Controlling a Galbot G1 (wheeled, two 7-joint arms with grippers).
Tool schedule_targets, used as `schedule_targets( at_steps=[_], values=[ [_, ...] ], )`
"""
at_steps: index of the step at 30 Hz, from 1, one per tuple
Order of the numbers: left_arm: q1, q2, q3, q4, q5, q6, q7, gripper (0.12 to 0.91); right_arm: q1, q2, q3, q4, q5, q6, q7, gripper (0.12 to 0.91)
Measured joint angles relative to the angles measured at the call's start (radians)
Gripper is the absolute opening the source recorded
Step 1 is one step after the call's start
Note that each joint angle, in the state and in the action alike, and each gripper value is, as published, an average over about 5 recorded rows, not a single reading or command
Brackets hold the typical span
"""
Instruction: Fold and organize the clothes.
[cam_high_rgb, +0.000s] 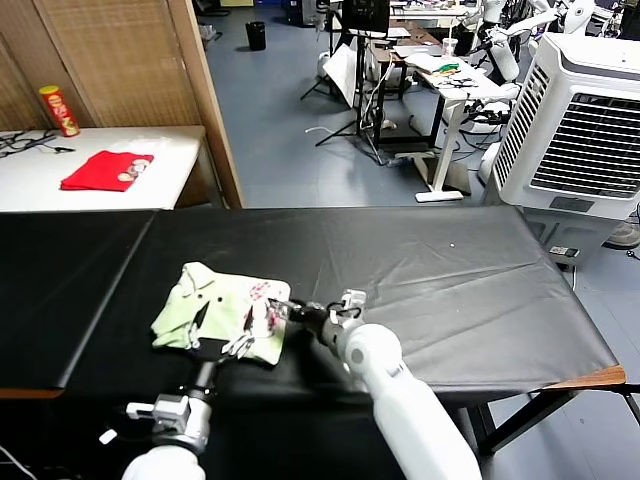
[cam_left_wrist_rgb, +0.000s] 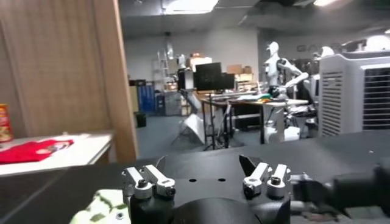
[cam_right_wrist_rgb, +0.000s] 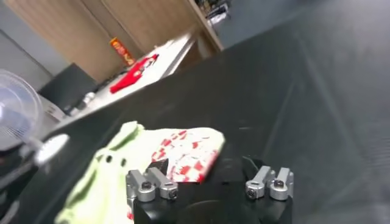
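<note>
The clothes, one pale mint-green shirt with a reddish print, lie folded in a small bundle on the black table. My left gripper hovers over the bundle's near edge, open. In the left wrist view the left gripper has nothing between its fingers, and a bit of shirt shows beside it. My right gripper is at the bundle's right edge. In the right wrist view the right gripper stands open, with the shirt's printed corner reaching in between its fingers.
A red cloth and a snack can lie on a white side table at the back left. A wooden partition stands behind it. A white air cooler stands at the right. The black table's right half is bare.
</note>
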Motion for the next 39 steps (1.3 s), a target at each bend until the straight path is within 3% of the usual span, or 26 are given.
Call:
schedule_targets(
  at_steps=[3, 6, 8, 12, 14, 17, 20, 23, 26, 28, 33, 39],
  values=[
    [0.016, -0.012, -0.004, -0.001, 0.007, -0.010, -0.002, 0.798, 0.020, 0.010, -0.007, -0.038, -0.027, 0.016, -0.025, 0.452],
    [0.028, -0.022, -0.005, -0.002, 0.013, -0.020, -0.004, 0.798, 0.035, 0.008, -0.019, -0.073, -0.100, 0.060, -0.076, 0.287],
    [0.035, -0.027, -0.006, -0.002, 0.015, -0.028, -0.005, 0.798, 0.040, 0.000, -0.028, -0.091, -0.190, 0.103, -0.123, 0.196],
    [0.046, -0.030, -0.012, 0.005, 0.016, -0.046, -0.006, 0.798, 0.033, -0.031, -0.037, -0.096, -0.465, 0.207, -0.223, 0.135],
    [0.049, -0.030, -0.016, 0.012, 0.015, -0.054, -0.006, 0.798, 0.023, -0.058, -0.035, -0.079, -0.617, 0.258, -0.264, 0.138],
    [0.049, -0.029, -0.023, 0.020, 0.005, -0.058, -0.006, 0.798, -0.001, -0.114, -0.023, -0.035, -0.807, 0.327, -0.307, 0.227],
    [0.047, -0.025, -0.026, 0.027, -0.008, -0.057, -0.008, 0.798, -0.036, -0.189, -0.002, 0.020, -0.962, 0.408, -0.325, 0.391],
    [0.048, -0.017, -0.028, 0.033, -0.014, -0.057, -0.012, 0.798, -0.088, -0.276, 0.030, 0.084, -1.065, 0.494, -0.313, 0.557],
    [0.055, -0.009, -0.031, 0.043, -0.020, -0.058, -0.024, 0.798, -0.166, -0.358, 0.078, 0.163, -1.089, 0.551, -0.288, 0.710],
    [0.062, -0.004, -0.036, 0.051, -0.032, -0.067, -0.032, 0.798, -0.230, -0.397, 0.117, 0.221, -1.075, 0.565, -0.269, 0.770],
    [0.086, 0.012, -0.059, 0.049, -0.076, -0.078, -0.043, 0.798, -0.410, -0.430, 0.232, 0.357, -0.984, 0.538, -0.203, 0.797],
    [0.157, 0.052, -0.084, -0.002, -0.139, -0.045, -0.080, 0.798, -0.645, -0.394, 0.366, 0.498, -0.778, 0.445, -0.106, 0.798]
  ],
)
